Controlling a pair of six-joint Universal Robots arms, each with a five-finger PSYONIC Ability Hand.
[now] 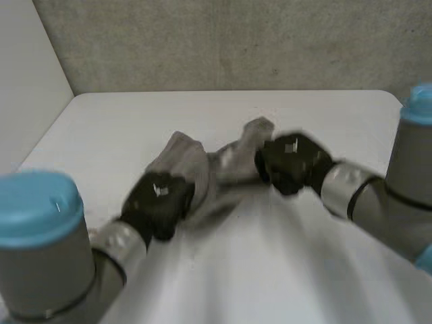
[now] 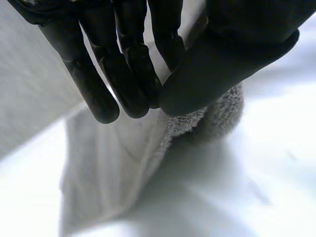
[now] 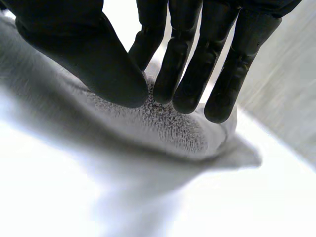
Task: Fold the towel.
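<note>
The grey towel (image 1: 210,170) hangs bunched between my hands above the middle of the white table (image 1: 121,115). I read its long axis as running across the table from one hand to the other, with the right end a little farther from me.

My left hand (image 1: 158,199) has the towel's left end. In its wrist view the thumb (image 2: 217,74) meets the fingers (image 2: 133,84) with a fold of terry pinched between them, and the rest of the cloth falls away below the fingertips in a loose sheet.

My right hand (image 1: 291,162) is on the opposite end. In its wrist view, thumb and fingers close on the crest of a raised hump of cloth, which looks to me like a pinch too.

Neither arm is the nearer one, since each already has its own end. The towel hangs directly between the two sets of fingertips, so I judge the coming move depends on that axis. The ends need drawing apart along it to open the crumpled middle before any edge can be laid over. The fold itself is not yet made.
</note>
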